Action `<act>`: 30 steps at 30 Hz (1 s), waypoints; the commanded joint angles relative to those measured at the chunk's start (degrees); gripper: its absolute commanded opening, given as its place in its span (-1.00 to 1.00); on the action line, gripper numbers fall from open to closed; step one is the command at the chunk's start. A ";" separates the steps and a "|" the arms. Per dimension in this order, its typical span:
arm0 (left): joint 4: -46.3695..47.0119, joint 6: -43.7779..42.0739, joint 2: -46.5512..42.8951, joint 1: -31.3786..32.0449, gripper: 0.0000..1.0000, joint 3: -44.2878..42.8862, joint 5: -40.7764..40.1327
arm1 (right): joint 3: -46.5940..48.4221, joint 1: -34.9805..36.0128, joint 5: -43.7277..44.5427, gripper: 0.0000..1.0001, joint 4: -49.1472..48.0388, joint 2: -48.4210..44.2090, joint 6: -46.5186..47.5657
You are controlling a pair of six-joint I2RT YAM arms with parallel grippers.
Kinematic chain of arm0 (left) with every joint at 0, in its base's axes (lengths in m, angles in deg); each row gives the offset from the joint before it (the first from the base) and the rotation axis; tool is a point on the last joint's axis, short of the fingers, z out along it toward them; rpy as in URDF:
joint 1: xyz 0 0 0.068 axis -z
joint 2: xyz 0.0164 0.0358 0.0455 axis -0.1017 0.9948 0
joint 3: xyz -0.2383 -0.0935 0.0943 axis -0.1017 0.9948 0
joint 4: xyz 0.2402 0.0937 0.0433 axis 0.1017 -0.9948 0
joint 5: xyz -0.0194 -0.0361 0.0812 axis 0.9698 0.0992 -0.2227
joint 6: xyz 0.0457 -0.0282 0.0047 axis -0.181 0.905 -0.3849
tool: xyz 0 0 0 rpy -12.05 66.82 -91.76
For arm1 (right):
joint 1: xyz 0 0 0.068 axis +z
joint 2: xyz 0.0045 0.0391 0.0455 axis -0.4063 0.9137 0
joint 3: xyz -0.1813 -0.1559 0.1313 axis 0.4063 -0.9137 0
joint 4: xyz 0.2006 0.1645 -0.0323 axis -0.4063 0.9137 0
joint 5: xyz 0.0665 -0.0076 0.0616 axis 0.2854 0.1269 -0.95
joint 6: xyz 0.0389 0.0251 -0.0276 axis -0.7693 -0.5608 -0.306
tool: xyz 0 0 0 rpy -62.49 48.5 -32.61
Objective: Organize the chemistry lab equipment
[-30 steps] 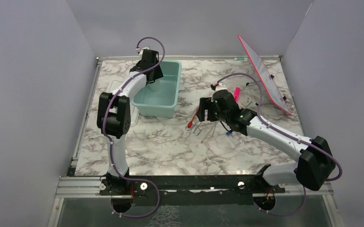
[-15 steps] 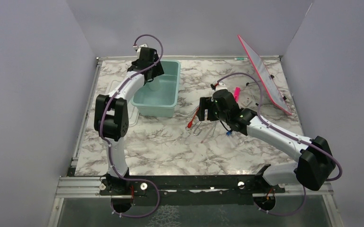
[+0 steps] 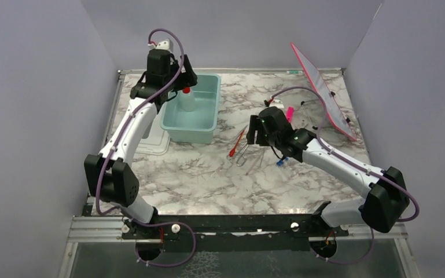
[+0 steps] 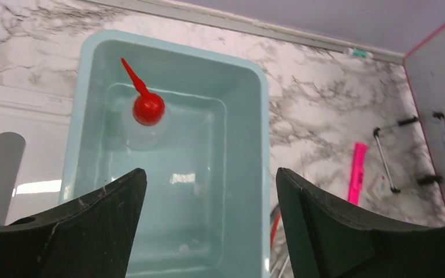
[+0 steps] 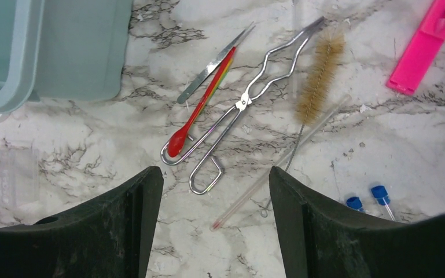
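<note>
The translucent squeeze bottle with red nozzle (image 3: pixel 187 99) stands upright inside the teal tub (image 3: pixel 208 124); it also shows in the left wrist view (image 4: pixel 144 116). My left gripper (image 3: pixel 175 87) hangs open and empty above the tub (image 4: pixel 264 145). My right gripper (image 3: pixel 253 136) is open and empty over the loose tools. Below it lie the wire tongs (image 5: pixel 237 110), the red-tipped dropper (image 5: pixel 194 119), a thin clear rod (image 5: pixel 283 159) and two blue-capped vials (image 5: pixel 367 197), all on the marble.
Metal tweezers (image 5: pixel 211 66) and a bristle brush (image 5: pixel 318 69) lie among the tools. A flat pink strip (image 5: pixel 428 43) lies further right. The white lid (image 3: pixel 150 142) lies left of the tub. A pink-edged board (image 3: pixel 324 92) leans at the back right.
My left gripper has risen up and back out of the tub, leaving the squeeze bottle standing inside. My right gripper has shifted slightly.
</note>
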 commanded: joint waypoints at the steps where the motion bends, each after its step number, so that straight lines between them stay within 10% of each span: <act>1: 0.07 -4.60 -9.24 0.73 0.69 7.25 15.96 | 2.30 -0.07 5.71 0.35 8.77 2.31 -6.64; 13: 8.37 1.35 -29.55 6.26 0.61 30.34 22.91 | -0.99 -2.52 3.65 -0.27 10.52 10.77 -13.35; 30: 8.81 3.71 -28.91 13.35 0.53 32.13 20.02 | -5.15 -3.89 1.66 -0.36 1.37 16.70 -8.81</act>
